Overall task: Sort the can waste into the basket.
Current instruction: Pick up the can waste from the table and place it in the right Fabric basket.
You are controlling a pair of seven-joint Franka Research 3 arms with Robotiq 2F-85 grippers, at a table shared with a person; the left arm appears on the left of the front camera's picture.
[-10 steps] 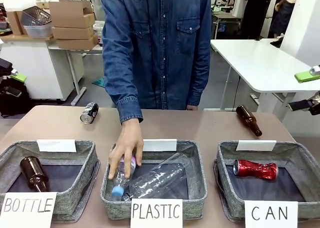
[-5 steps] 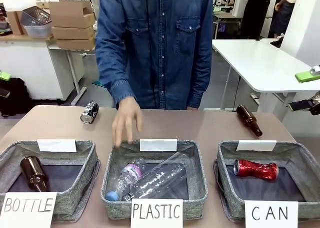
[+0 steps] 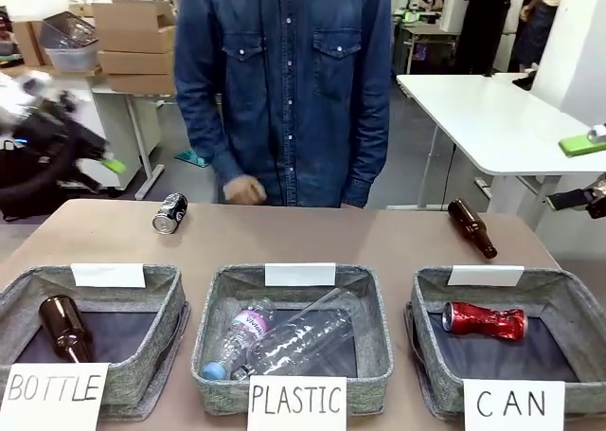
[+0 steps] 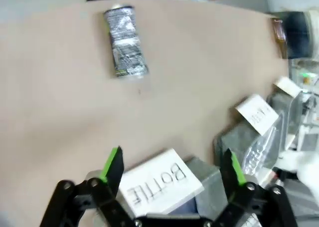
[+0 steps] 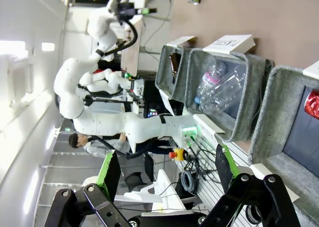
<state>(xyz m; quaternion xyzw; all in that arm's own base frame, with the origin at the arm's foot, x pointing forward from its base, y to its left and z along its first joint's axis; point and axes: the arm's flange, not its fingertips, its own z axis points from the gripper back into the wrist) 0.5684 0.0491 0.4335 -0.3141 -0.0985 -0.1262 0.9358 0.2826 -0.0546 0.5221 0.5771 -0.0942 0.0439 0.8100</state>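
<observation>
The black and silver can [image 3: 169, 213] lies on its side on the table's far left, behind the baskets. It also lies ahead of my open left gripper [image 4: 172, 166] in the left wrist view, as the can [image 4: 125, 41]. My left gripper [image 3: 99, 154] is a blur above the table's left edge. The red can [image 3: 484, 320] lies inside the CAN basket [image 3: 568, 308] at the front right. At the right edge, off the table, my right gripper [image 3: 582, 172] stands open and empty. The right wrist view has that gripper [image 5: 167, 168], the red can [image 5: 312, 104] and the basket [image 5: 279, 112].
The BOTTLE basket [image 3: 19, 298] at front left holds a brown bottle [image 3: 62, 329]. Clear bottles [image 3: 294, 341] lie in the PLASTIC basket [image 3: 374, 308] in the middle. Another brown bottle [image 3: 471, 226] lies on the table at far right. A person [image 3: 284, 80] stands at the far edge, hand [image 3: 244, 190] drawn back.
The person's hand let go of a small clear bottle in the PLASTIC basket and pulled back to the body. My left arm has swung into view at the left, blurred.
</observation>
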